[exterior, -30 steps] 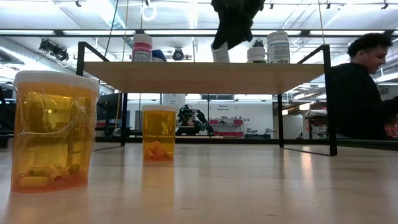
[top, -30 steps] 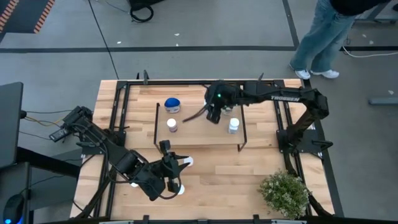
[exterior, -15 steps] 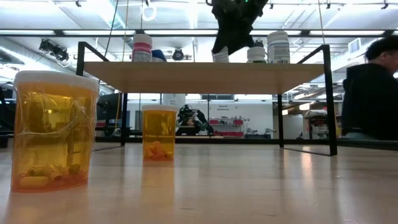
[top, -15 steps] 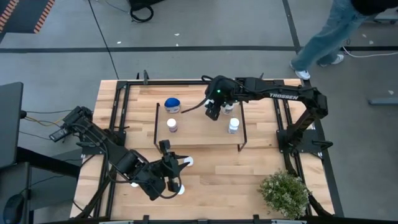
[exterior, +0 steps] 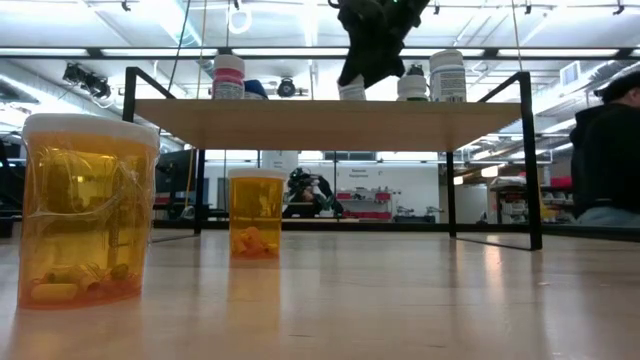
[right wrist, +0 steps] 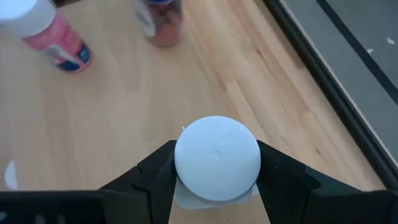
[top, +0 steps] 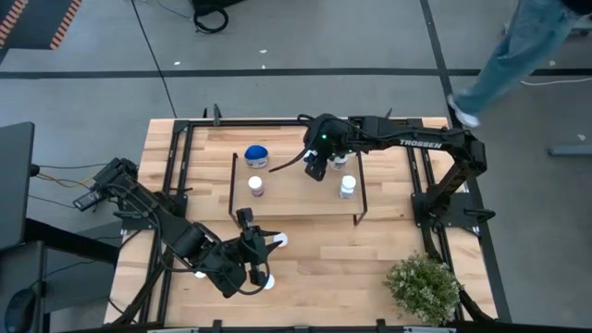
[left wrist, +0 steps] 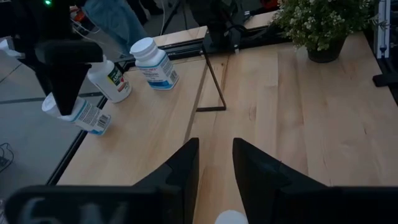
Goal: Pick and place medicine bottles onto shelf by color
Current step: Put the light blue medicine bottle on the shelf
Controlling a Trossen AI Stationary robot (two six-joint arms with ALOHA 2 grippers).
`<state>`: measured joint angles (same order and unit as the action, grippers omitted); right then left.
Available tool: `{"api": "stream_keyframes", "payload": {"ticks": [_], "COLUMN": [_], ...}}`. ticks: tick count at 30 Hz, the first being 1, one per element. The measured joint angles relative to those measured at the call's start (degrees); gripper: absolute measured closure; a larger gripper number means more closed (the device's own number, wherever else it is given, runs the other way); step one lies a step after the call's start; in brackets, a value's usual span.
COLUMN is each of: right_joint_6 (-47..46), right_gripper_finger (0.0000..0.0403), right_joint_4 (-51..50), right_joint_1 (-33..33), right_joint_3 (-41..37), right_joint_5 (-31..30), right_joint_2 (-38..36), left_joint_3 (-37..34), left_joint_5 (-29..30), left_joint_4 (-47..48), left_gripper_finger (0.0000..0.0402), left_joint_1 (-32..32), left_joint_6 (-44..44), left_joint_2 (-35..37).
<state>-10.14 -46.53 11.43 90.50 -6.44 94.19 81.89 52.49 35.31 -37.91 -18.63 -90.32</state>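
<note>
White-capped bottle [right wrist: 216,157] being gripped by right tool [right wrist: 216,180] over shelf [top: 296,199], 12 o'clock side; left tool [left wrist: 214,165] being held part-open, empty.

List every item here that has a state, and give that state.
Right gripper: jaws shut on the white-capped bottle at the shelf.
Left gripper: raised over the table front.
Blue bottle: upright on shelf.
Pink bottle: upright on shelf.
Near orange bottle: upright on table, capped.
Far orange bottle: upright, capped.
</note>
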Motion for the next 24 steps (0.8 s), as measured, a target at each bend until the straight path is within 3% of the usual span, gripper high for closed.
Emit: {"api": "stream_keyframes", "payload": {"ticks": [13, 24], "right_joint_6": [1.2, 1.6], "right_gripper_finger": [0.0202, 0.0152], "right_joint_4": [-0.1, -0.1], "right_joint_1": [0.0, 0.0], "right_joint_3": [0.0, 0.0], "right_joint_5": [1.4, 1.4], "right_joint_2": [0.0, 0.0], "left_joint_3": [0.0, 0.0], "left_joint_5": [0.0, 0.0], "left_joint_4": [0.0, 0.0], "left_gripper_finger": [0.0302, 0.0307], "left_joint_1": [0.0, 0.0], "left_joint_6": [-0.1, -0.2], "left_joint_2": [0.0, 0.0]}}
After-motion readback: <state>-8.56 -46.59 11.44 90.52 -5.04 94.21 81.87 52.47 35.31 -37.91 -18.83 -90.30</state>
